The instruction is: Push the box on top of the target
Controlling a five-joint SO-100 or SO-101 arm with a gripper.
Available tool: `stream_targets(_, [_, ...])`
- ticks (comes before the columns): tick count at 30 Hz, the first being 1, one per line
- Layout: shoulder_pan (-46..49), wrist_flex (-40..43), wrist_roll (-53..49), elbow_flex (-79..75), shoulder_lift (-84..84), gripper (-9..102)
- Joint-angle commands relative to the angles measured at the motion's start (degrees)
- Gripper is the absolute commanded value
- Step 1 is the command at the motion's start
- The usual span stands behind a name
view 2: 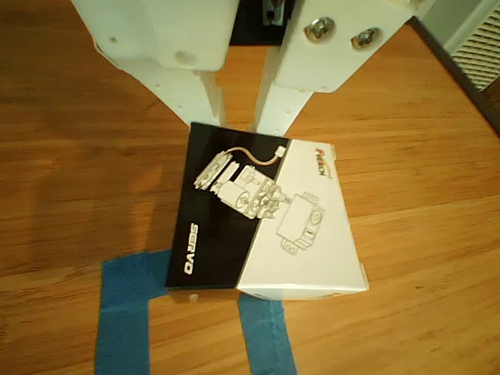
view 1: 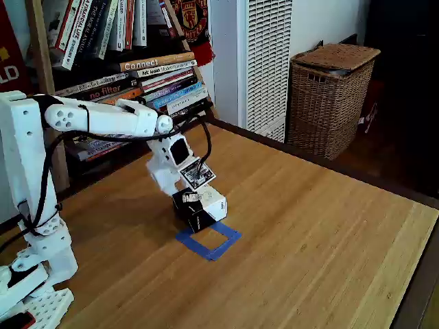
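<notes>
The box [view 1: 203, 204] is a small cube with black and white sides and a black-and-white printed top [view 2: 266, 219]. It sits on the wooden table, at the far edge of the target [view 1: 197, 247], a hollow square of blue tape. In the other view the box's near edge overlaps the tape [view 2: 125, 312]. My white gripper [view 1: 180, 195] stands right behind the box, on the side away from the target. Its two fingers [view 2: 199, 98] converge to a narrow gap at the box's far edge [view 2: 238, 125], with nothing between them. Their tips are hidden behind the box.
A small camera board sits on the wrist above the box. The arm's base [view 1: 34, 274] stands at the left. A bookshelf [view 1: 137, 75] runs behind the table, and a wicker basket [view 1: 329, 96] stands at the back right. The table edge [view 1: 411, 301] lies at the right.
</notes>
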Motion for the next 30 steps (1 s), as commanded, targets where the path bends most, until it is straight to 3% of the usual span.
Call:
stream_targets(1, [1.14,-0.7,-0.7,0.62,3.78,0])
stream_targets(30, [5.54,-0.62,-3.16,3.6,8.79,0])
